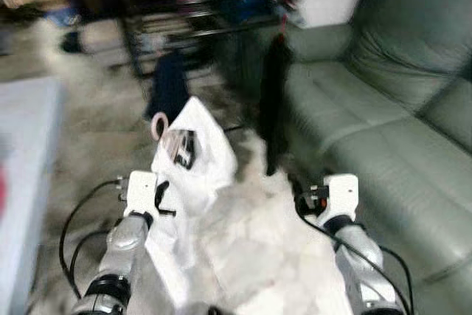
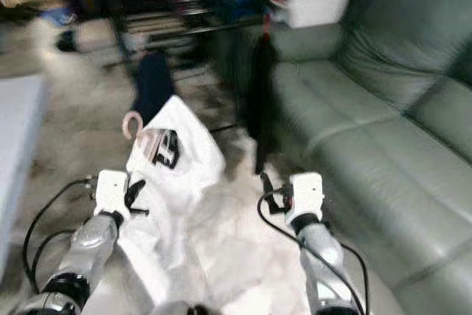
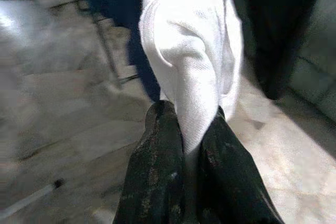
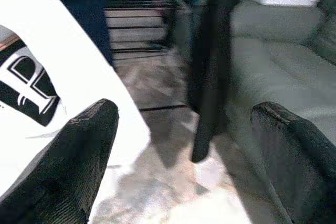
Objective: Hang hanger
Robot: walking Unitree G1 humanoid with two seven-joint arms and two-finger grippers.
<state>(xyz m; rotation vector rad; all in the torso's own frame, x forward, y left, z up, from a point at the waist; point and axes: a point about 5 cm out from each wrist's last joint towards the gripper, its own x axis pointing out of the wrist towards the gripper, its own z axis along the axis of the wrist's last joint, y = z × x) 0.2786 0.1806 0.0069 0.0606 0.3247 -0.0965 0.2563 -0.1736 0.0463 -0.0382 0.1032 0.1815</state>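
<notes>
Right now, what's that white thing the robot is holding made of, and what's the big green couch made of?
The white garment looks like soft knit cotton cloth: matte, and it folds where the left gripper pinches it. The couch seems to be leather or imitation leather: smooth grey-green cushions with a faint sheen; I can't tell which.

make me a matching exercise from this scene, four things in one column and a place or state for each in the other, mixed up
Things
1. white garment
2. black garment
3. sofa
4. right gripper

Places or states
A. hanging from the drying rack
B. open, holding nothing
C. grey-green, on the robot's right
D. pinched by the left gripper

Pairs: 1-D, 2-A, 3-C, 4-B
</notes>
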